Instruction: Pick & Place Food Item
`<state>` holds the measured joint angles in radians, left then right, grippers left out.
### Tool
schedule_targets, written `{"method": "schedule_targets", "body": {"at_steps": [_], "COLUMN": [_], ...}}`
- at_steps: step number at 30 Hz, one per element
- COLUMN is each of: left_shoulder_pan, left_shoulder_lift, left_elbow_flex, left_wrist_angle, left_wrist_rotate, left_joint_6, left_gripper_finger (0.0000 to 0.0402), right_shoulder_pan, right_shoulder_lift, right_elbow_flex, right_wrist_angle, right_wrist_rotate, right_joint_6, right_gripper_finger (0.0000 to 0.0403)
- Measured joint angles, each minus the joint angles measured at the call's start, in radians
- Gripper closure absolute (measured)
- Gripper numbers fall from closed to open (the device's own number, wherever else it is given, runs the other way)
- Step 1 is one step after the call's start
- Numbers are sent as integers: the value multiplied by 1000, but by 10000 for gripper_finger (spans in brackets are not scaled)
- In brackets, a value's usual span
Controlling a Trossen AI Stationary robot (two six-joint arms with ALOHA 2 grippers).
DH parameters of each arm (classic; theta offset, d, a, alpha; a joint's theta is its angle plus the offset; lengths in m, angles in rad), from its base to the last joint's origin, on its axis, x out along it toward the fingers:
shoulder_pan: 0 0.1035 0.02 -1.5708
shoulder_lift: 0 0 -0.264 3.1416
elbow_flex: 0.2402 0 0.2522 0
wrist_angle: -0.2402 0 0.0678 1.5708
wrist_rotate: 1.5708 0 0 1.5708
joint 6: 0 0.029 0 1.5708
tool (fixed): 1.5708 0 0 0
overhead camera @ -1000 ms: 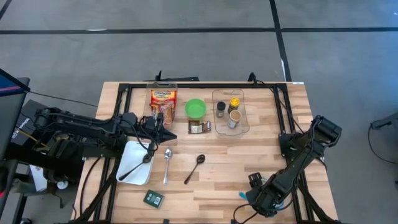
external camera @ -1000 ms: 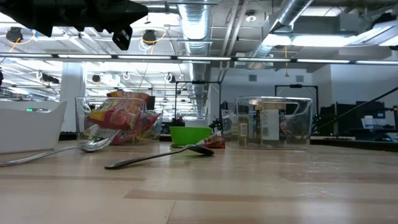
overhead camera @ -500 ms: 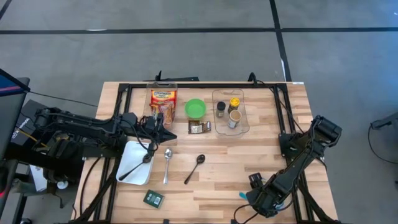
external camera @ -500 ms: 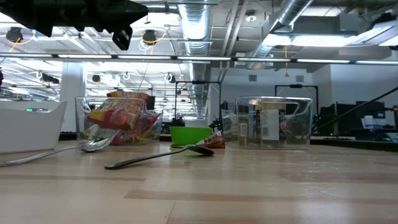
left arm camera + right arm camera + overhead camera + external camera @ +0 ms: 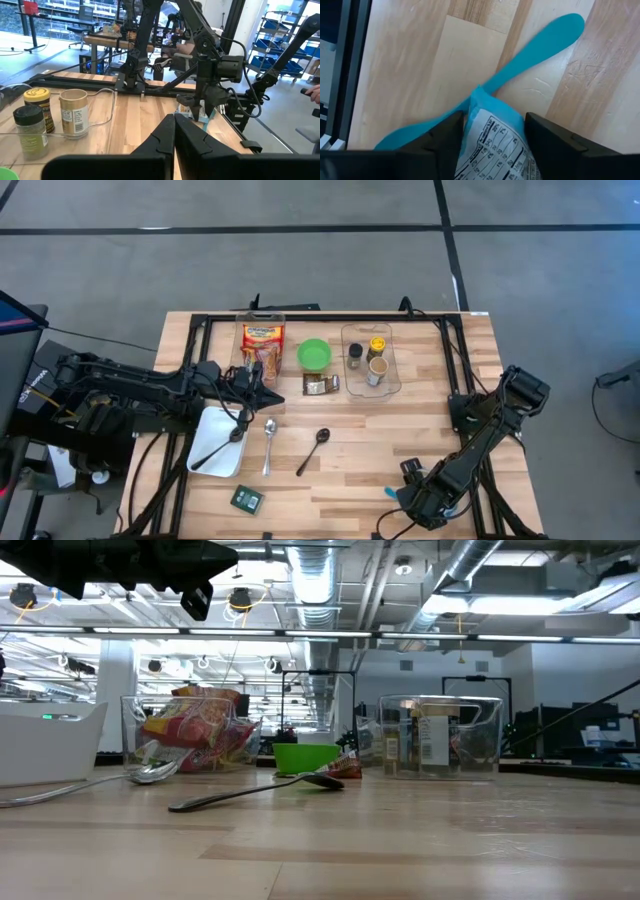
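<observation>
High view: right gripper [image 5: 428, 502] low at the wooden table's [image 5: 360, 460] near edge; right wrist view: its parted fingers [image 5: 442, 137] flank a light-blue printed food packet [image 5: 497, 137] lying over a turquoise plastic utensil [image 5: 540, 42]; left wrist view: left gripper [image 5: 174, 131] closed, empty, over bare planks.

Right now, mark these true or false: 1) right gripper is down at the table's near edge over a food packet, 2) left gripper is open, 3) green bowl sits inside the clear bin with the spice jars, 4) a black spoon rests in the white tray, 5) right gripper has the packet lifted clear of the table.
1) True: the right gripper is at the near edge, fingers either side of a blue packet.
2) False: the left gripper is shut.
3) False: the green bowl stands on the table beside the clear bin.
4) True: the black spoon lies in the white tray.
5) False: the packet lies low on a teal utensil.
</observation>
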<state>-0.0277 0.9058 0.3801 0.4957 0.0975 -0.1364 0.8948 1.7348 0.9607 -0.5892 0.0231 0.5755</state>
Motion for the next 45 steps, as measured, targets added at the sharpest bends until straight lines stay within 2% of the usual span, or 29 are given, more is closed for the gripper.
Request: {"method": "schedule_targets", "body": {"at_steps": [16, 45], "left_shoulder_pan": [0, 0], "left_shoulder_lift": [0, 0], "left_elbow_flex": [0, 0], "left_wrist_angle": [0, 0], "left_wrist_rotate": [0, 0], "left_joint_6": [0, 0], "left_gripper_finger": [401, 401], "right_shoulder_pan": [0, -1], "right_shoulder_lift": [0, -3], "right_elbow_flex": [-1, 5], "right_wrist_angle": [30, 31], "right_wrist_rotate": [1, 2], "right_joint_6": [0, 27], "right_gripper_finger": [288, 368]}}
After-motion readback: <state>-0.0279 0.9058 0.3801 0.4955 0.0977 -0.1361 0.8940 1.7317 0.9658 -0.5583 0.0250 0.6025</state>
